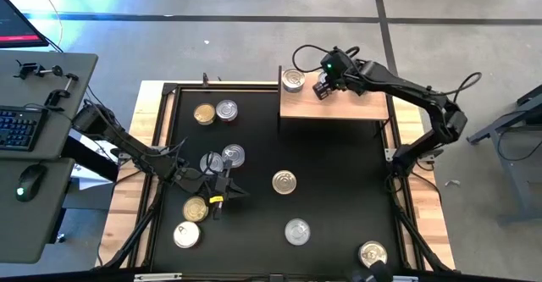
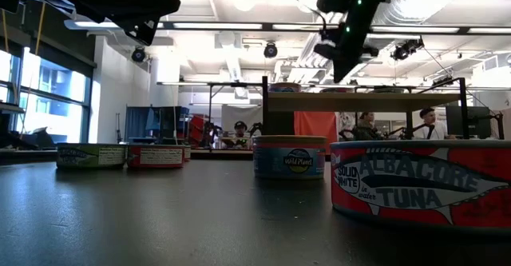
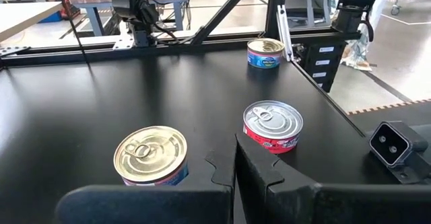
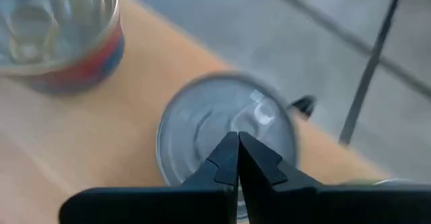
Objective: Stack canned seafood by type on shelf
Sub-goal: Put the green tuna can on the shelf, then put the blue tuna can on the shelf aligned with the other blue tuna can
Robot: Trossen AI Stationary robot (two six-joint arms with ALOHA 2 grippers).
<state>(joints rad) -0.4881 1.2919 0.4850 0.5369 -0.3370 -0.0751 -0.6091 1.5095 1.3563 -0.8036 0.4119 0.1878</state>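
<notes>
Desk [image 1: 339, 163]: large black surface; carries the shelf at its far edge and loose tins across the rest.
Shelf [image 1: 356, 106]: light-wood board on a black frame, directly under the right arm's fingers.
Right arm fingers [image 4: 237, 158]: pressed together with nothing between them, poised over the shelf just above one silver-topped tin [image 4: 225, 133]; whether the tips touch the lid cannot be told.
Left arm fingers [image 3: 236, 162]: closed and empty, low over the near-left part of the desk.
Tins on shelf: the second silver-topped tin [image 4: 57, 32], red and blue on its side, stands near the first but clear of the right fingers. The high view shows only one tin [image 1: 293, 80] at the shelf's corner, the arm covering the rest.
Tins ahead of left fingers: gold-topped tin [image 3: 151, 155] just beside the tips on one side; silver-topped red tin [image 3: 273, 125] just beyond them on the other; blue-sided tin [image 3: 264, 52] well beyond, near the desk edge.
Other tins on desk: scattered singles and pairs, silver and gold tops mixed, all well apart from the shelf.
</notes>
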